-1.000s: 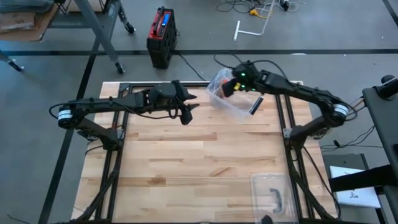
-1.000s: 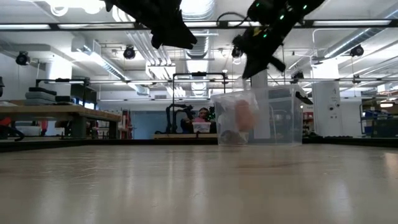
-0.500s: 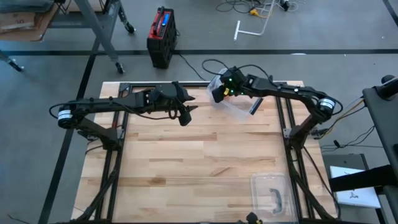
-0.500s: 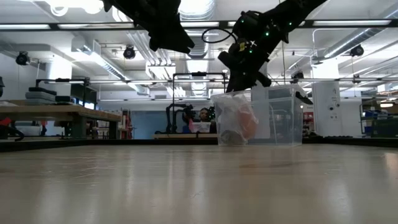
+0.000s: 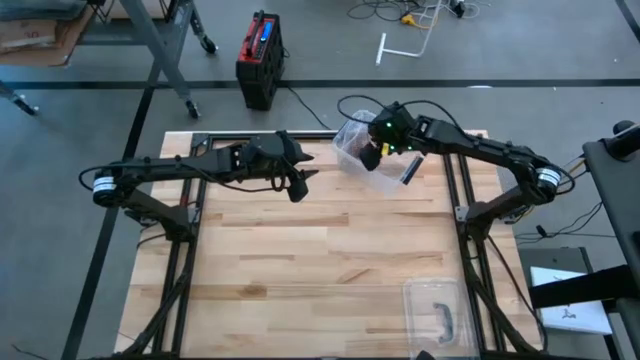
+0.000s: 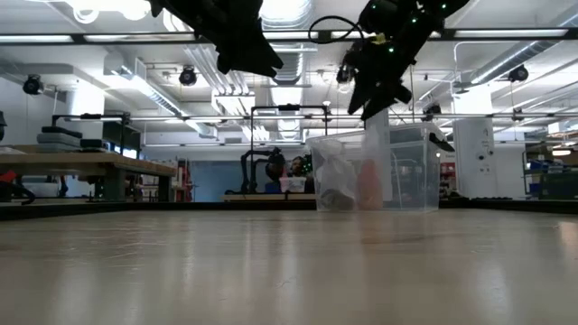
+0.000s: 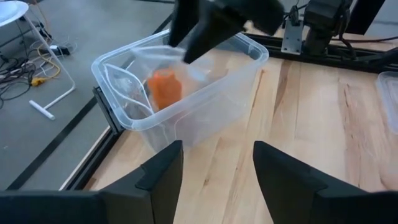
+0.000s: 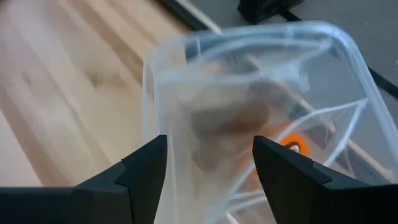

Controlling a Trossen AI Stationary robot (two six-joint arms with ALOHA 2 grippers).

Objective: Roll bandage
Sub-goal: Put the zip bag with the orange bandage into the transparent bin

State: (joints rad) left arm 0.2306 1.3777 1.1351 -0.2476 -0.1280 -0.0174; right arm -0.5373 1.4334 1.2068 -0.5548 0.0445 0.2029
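Two arms hang above the wooden surface (image 5: 300,260). The left gripper (image 5: 300,182) waits mid-air with jaws apart and empty, likely ready to assist. The right gripper (image 5: 368,150) hovers over the clear bin (image 7: 186,93), jaws spread and empty, probably to reach the orange bandage roll (image 7: 165,88) inside.

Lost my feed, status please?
Right gripper open above clear bin. Left gripper open, waiting mid-table. Orange roll in bin.
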